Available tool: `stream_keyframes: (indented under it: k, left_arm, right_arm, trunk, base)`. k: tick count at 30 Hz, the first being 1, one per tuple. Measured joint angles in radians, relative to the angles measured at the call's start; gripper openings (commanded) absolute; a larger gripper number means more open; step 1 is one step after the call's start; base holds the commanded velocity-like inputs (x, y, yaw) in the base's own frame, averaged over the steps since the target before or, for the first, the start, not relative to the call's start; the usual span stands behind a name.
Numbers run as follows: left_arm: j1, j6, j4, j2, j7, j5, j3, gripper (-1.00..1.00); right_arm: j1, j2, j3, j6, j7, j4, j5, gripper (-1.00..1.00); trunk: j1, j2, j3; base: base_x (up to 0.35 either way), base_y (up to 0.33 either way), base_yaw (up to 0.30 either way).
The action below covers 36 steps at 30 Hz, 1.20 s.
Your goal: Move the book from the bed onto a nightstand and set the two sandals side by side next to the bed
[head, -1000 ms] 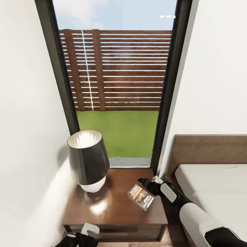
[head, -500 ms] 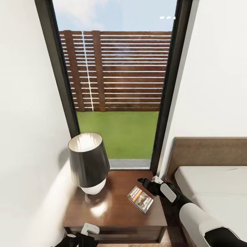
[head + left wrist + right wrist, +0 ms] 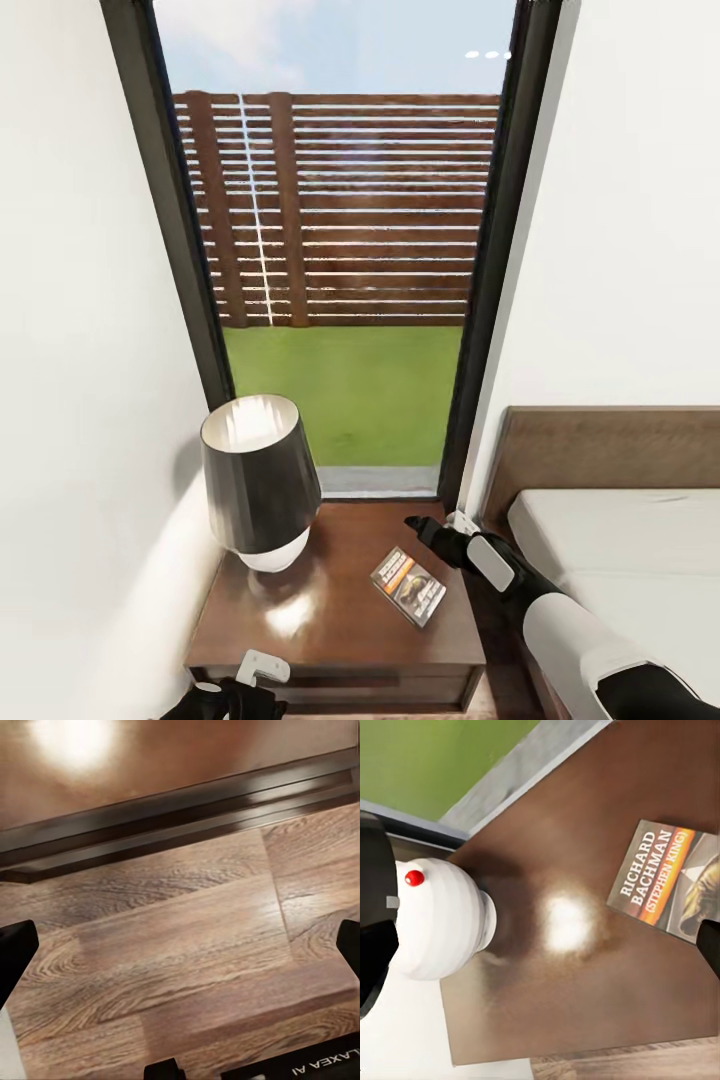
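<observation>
Book (image 3: 409, 587) lying flat on nightstand (image 3: 300, 610), beside lamp (image 3: 260, 480) | right gripper (image 3: 420, 527) hovering just past book, fingers apart | left gripper (image 3: 235, 690) hanging before nightstand, fingers apart

Right arm stretched forward, its gripper (image 3: 425, 528) spread wide and empty; left gripper (image 3: 235, 690) low, jaws apart.

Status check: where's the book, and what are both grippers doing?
Book flat on nightstand, beside lamp. Right gripper open, empty, just above book. Left gripper open over floor. Nothing blocking.
</observation>
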Motion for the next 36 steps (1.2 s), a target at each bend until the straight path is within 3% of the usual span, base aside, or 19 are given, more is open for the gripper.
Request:
stream_keyframes:
  k: [16, 30, 36]
  left_arm:
    - [0.000, -0.005, 0.002, 0.000, 0.000, 0.000, 0.000, 1.00]
    - [0.000, -0.018, 0.005, 0.000, 0.001, -0.003, 0.000, 1.00]
    - [0.000, -0.020, 0.005, 0.000, 0.001, -0.004, 0.000, 1.00]
  right_arm:
    - [0.012, 0.002, 0.005, -0.026, 0.000, 0.015, 0.013, 1.00]
    - [0.061, -0.005, 0.010, -0.050, -0.007, 0.025, 0.017, 1.00]
    - [0.075, -0.004, 0.010, -0.074, -0.010, 0.050, 0.070, 1.00]
  trunk:
    - [-0.061, 0.112, 0.050]
    - [-0.115, 0.210, 0.094]
    - [-0.138, 0.252, 0.113]
  base:
    - [0.000, 0.000, 0.000]
    - [0.000, 0.000, 0.000]
    - [0.000, 0.000, 0.000]
